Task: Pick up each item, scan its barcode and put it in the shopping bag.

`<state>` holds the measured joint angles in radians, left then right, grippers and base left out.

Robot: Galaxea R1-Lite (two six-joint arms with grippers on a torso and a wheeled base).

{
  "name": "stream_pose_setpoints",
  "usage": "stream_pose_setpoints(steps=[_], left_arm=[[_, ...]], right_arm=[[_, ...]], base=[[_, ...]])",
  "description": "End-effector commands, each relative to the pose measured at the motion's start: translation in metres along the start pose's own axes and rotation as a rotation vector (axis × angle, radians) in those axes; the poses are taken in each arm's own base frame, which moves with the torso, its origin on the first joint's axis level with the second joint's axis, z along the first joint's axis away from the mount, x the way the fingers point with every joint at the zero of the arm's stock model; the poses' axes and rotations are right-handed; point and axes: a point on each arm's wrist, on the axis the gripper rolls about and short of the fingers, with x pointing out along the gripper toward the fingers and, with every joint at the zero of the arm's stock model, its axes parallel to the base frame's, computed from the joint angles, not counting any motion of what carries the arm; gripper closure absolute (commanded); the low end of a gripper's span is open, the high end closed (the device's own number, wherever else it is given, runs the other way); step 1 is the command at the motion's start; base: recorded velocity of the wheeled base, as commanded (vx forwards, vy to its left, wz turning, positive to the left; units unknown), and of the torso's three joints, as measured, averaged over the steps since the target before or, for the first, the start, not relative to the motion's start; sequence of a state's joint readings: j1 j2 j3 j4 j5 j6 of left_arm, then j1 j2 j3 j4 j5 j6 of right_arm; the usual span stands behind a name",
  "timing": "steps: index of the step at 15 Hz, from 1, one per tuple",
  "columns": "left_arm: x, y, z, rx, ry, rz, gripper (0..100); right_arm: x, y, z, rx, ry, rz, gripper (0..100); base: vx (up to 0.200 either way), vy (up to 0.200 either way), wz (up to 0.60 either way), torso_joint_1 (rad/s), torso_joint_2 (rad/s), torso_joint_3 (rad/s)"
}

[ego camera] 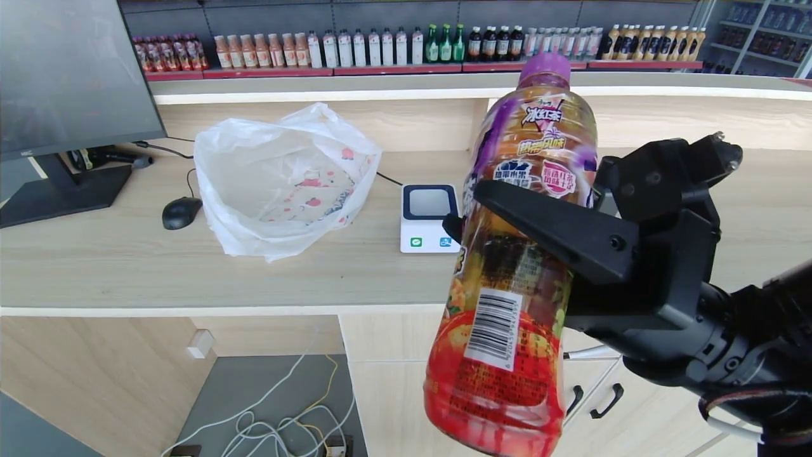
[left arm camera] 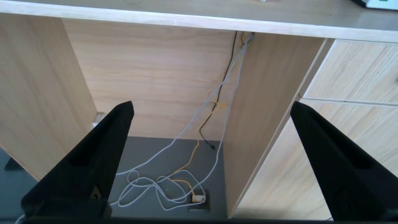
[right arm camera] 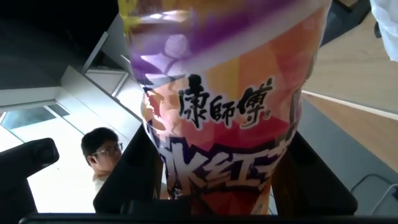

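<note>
In the head view the right gripper point(ego camera: 469, 209) is clamped around the middle of a drink bottle point(ego camera: 517, 266). It holds the bottle in the air on the near side of the counter point(ego camera: 127, 266), cap up and leaning slightly. The barcode point(ego camera: 493, 329) on the lower label faces back toward the robot, not toward the white scanner point(ego camera: 429, 219), which sits on the counter beyond it. The shopping bag point(ego camera: 282, 181) stands just beside the scanner on the robot's left, with its mouth open but slack.

In the left wrist view the left gripper point(left arm camera: 211, 115) has its fingers spread wide with nothing between them. It hangs at about counter-top height, above loose cables point(left arm camera: 180, 180) on the floor.

In the right wrist view the bottle's point(right arm camera: 224, 112) label sits tight between the two dark fingers.

The likeliest failure is a missed scan, since the code points away from the reader until the wrist turns it. That turn could also let the smooth, bottom-heavy bottle slip in the grip. The limp bag rim could fold under the bottle at the drop.
</note>
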<state>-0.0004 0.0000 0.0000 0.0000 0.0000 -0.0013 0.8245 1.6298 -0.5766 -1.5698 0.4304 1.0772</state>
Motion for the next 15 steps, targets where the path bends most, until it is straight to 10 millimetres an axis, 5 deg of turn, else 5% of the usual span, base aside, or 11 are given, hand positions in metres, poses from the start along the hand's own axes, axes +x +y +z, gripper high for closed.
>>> stream_pose_setpoints(steps=[1, 15], left_arm=[[0.0, 0.0, 0.0, 0.0, 0.0, 0.0, 0], [0.0, 0.0, 0.0, 0.0, 0.0, -0.001, 0]], right_arm=[[0.0021, -0.0037, -0.0012, 0.003, 0.004, -0.005, 100], [0.0008, -0.0068, -0.0036, 0.01, 0.012, -0.019, 100]], base=[[0.0, 0.0, 0.0, 0.0, 0.0, 0.0], [0.0, 0.0, 0.0, 0.0, 0.0, 0.0]])
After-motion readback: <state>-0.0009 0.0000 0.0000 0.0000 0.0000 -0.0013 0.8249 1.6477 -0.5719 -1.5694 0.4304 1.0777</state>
